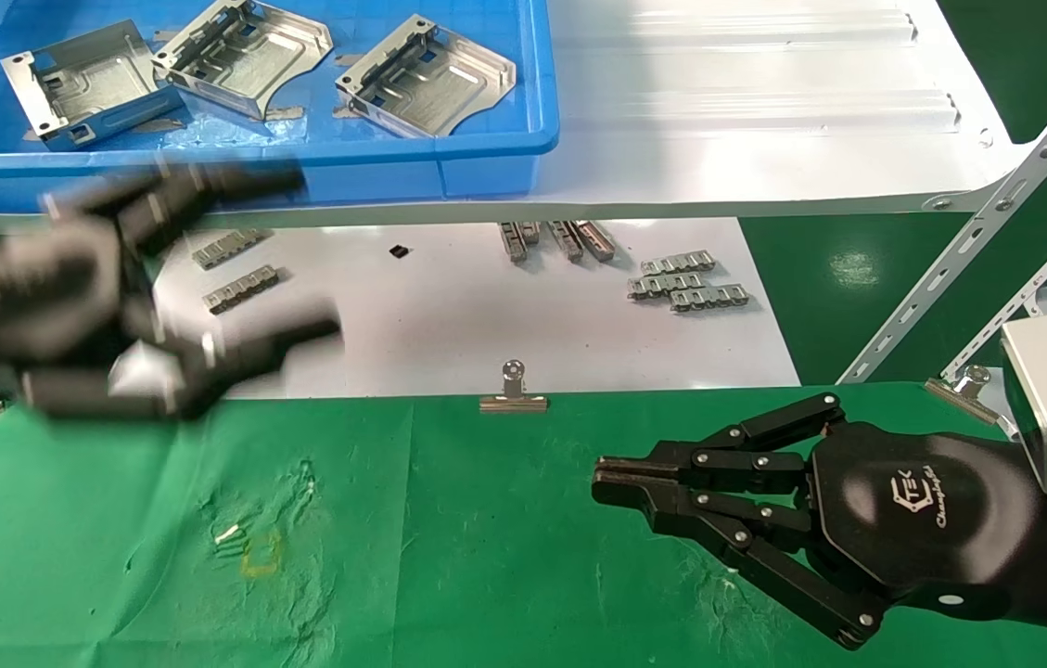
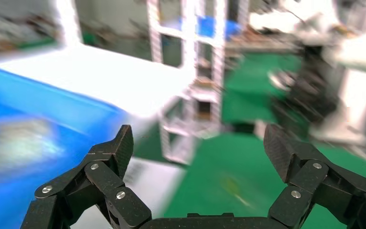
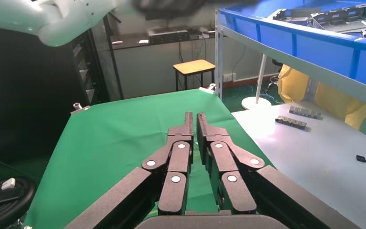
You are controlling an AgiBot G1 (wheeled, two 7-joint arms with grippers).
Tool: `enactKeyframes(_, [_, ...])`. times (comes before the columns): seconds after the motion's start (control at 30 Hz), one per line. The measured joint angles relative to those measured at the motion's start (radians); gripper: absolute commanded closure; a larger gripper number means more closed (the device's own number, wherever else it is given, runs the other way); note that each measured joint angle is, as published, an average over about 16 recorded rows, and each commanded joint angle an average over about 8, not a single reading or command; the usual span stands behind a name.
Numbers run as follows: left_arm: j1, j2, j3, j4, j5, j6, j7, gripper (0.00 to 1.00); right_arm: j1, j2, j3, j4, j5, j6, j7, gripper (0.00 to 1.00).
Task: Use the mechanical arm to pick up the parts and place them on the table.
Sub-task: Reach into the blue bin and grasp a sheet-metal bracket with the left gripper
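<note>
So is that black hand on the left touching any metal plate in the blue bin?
Apart. In the left wrist view the left gripper is open and empty.

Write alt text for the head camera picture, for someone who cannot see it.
The left tool, open and empty, hangs in front of a blue bin holding three silver parts. The right tool, shut, hangs well above the green table. Between bin and table, a white sheet carries small grey strips.

Factory workshop, assembly bench: blue plastic parts bin point(image 1: 486, 153) holding stamped metal plates point(image 1: 426, 79); slotted-angle steel racking point(image 1: 996, 218); green cloth-covered table point(image 1: 449, 557); small link strips point(image 1: 688, 280) on white sheet point(image 1: 449, 325).
</note>
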Motion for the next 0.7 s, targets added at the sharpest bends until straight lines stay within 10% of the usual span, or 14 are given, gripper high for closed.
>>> enactKeyframes(0.5, [-0.531, 0.262, 0.223, 0.502, 0.458, -0.286, -0.154, 0.0, 0.0, 0.0, 0.0, 0.0, 0.0, 0.0, 0.0, 1.0])
enactKeyframes(0.7, [-0.659, 0.345, 0.293, 0.726, 0.595, -0.368, -0.182, 0.69, 0.0, 0.0, 0.0, 0.0, 0.0, 0.0, 0.0, 1.0])
